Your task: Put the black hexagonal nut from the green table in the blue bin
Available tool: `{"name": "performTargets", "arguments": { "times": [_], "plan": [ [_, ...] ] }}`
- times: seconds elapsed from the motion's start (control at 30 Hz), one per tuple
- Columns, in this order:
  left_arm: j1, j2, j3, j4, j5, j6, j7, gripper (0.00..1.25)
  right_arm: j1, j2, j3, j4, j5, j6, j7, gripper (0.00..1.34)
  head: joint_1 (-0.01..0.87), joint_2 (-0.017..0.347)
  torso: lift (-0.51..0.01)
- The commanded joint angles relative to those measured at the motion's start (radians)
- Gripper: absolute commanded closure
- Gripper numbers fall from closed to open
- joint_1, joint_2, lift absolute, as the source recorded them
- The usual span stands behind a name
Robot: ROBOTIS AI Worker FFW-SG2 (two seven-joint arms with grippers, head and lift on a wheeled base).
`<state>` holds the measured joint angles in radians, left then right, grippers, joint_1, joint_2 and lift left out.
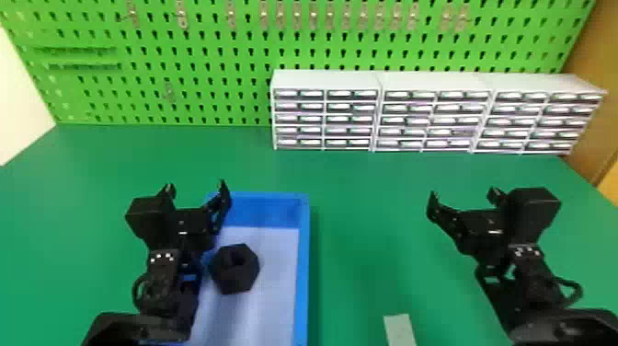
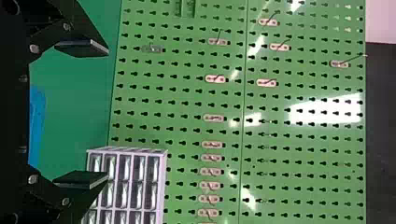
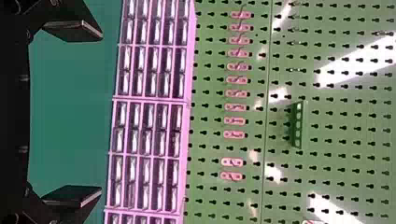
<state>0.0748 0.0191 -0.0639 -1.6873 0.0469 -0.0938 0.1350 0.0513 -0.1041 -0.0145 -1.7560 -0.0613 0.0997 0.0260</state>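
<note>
1. Left gripper (image 1: 197,185): fingers stand well apart, nothing held between them. Located over the left edge of the bin area in the head view, tips pointed toward the back of the work surface.

2. Right gripper (image 1: 462,193): fingers likewise apart and unloaded. Located over the right part of the green table (image 1: 358,221).

3. Black hexagonal nut (image 1: 235,270): found inside the blue bin (image 1: 303,276), on its pale floor, toward the left wall. The hole is visible from above. Contact with that wall cannot be confirmed, as the left arm (image 1: 162,285) covers part of it.

4. Work done: the nut lies within the bin, free of both grippers. Placement is judged complete, and the item appears settled.

5. Work left: no further handling of the nut appears called for. The next proper move, in my judgement, is to take the left arm clear of the bin without catching its wall.

6. Surroundings: a pale strip (image 1: 400,329) lies on the table to the right of the bin. Drawer cabinets (image 1: 326,117) stand at the back, before the green pegboard (image 1: 207,69).
</note>
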Motion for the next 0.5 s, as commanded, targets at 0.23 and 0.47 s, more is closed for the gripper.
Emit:
{"name": "performTargets", "arguments": {
  "times": [0.23,0.47],
  "plan": [
    [0.0,-0.001,0.006,0.0,0.001,-0.004,0.0,0.32,-0.001,0.0,0.002,0.0,0.0,0.0,0.0,0.14,0.657,0.057,-0.095],
    [0.0,-0.001,0.007,0.0,0.001,-0.006,0.0,0.32,-0.004,0.0,0.001,0.0,0.0,0.0,0.0,0.14,0.657,0.057,-0.095]
  ]
}}
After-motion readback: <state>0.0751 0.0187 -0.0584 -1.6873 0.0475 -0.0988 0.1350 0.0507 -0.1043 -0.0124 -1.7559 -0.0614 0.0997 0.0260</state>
